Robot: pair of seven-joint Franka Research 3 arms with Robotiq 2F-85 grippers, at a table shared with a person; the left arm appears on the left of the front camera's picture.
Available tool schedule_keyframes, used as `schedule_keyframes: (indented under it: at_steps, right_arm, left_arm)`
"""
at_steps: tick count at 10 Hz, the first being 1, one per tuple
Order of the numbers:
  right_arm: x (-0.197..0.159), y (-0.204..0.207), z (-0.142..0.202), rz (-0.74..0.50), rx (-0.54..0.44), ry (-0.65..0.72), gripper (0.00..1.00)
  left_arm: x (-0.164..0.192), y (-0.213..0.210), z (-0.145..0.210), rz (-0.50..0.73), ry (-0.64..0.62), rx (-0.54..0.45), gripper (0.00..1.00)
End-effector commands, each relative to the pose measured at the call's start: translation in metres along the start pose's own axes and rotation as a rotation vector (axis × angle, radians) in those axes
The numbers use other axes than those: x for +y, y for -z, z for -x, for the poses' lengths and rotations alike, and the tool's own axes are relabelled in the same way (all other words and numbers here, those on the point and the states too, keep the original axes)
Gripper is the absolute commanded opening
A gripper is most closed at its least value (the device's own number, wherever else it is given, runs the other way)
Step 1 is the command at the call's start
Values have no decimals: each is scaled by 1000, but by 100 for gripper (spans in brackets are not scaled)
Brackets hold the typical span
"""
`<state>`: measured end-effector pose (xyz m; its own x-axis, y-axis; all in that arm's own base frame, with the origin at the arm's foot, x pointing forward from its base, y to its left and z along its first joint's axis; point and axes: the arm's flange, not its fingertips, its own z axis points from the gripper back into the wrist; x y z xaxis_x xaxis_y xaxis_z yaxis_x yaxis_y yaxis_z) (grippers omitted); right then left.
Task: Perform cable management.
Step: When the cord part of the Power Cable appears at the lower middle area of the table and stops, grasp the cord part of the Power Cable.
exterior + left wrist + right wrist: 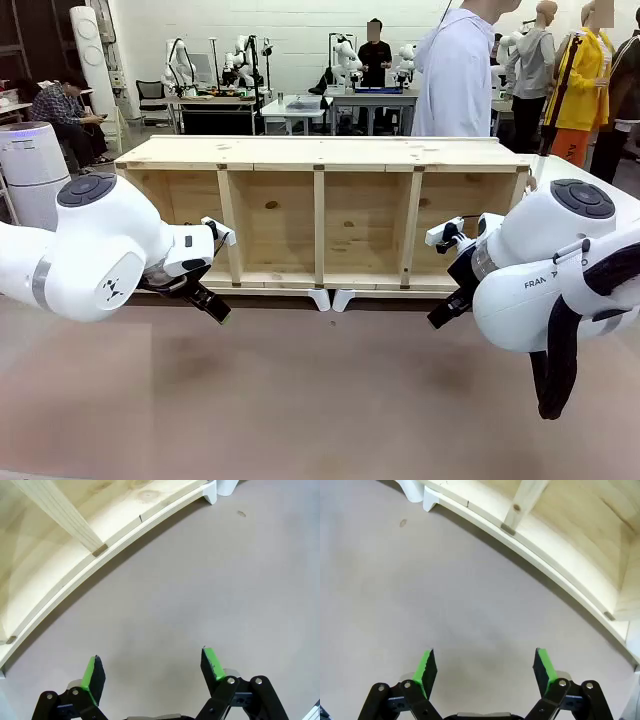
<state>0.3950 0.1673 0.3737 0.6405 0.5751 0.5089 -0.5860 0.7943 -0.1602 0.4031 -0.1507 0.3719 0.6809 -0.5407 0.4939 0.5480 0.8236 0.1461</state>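
left claw (152, 669) and right claw (485, 667) both wide open, empty, over the bench (320, 400) by the wooden rack (320, 215). approach low, spot the cable before closing.

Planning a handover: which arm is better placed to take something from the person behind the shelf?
Right, probably: the person stands right of centre, nearer the right fingers; the left fingers, equally open, are farther.

A lab (bare white walls (300, 25)): cluttered workbenches (372, 97) behind wooden rack (320, 152).
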Motion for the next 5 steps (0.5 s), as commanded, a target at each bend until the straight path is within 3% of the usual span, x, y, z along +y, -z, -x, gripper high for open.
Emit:
schedule_keyframes:
  at_steps: [1, 5]
  right_arm:
    - [0, 0, 0, 0, 0, 0, 100]
    - [0, 0, 0, 0, 0, 0, 100]
  left_arm:
    - [0, 0, 0, 0, 0, 0, 100]
    - [0, 0, 0, 0, 0, 0, 100]
